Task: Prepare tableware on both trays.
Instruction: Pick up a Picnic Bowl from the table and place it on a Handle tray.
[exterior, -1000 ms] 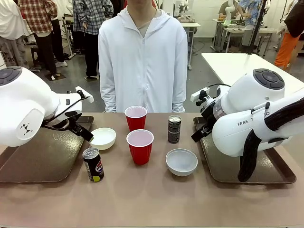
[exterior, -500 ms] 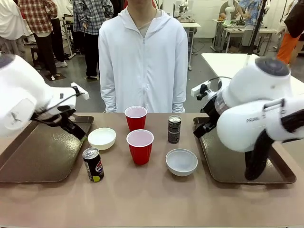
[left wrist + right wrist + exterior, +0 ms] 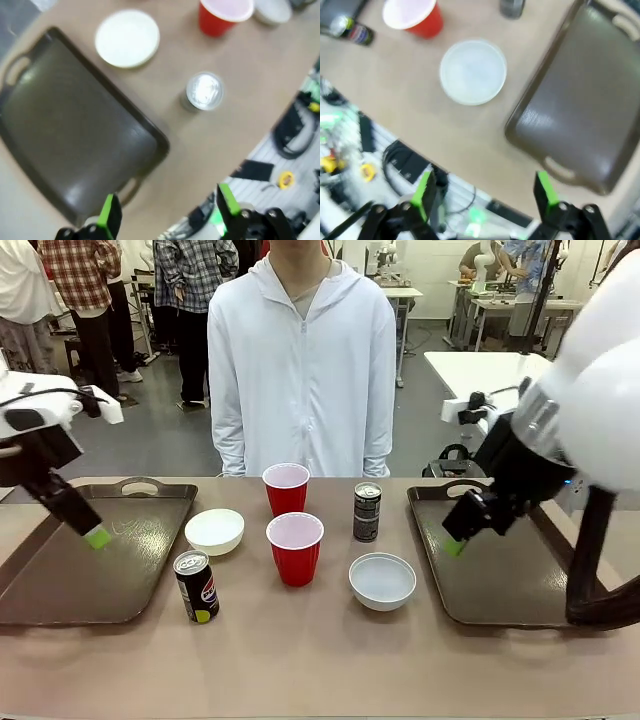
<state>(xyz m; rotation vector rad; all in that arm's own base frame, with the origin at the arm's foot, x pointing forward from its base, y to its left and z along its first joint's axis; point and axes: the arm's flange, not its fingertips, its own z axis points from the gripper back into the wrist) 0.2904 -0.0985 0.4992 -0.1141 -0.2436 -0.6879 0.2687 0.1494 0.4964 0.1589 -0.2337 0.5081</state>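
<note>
2 cups (image 3: pixel 287 488) (image 3: pixel 295 550), 2 bowls (image 3: pixel 215 531) (image 3: pixel 382 580), 2 cans (image 3: pixel 367 512) (image 3: pixel 197 586).

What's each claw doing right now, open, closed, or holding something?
Left claw: open, holding nothing.
Right claw: open, holding nothing.

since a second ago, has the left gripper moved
Yes. The left gripper has swung toward the robot's left, away from the left white bowl it was beside, and now hangs open over the left tray.
</note>
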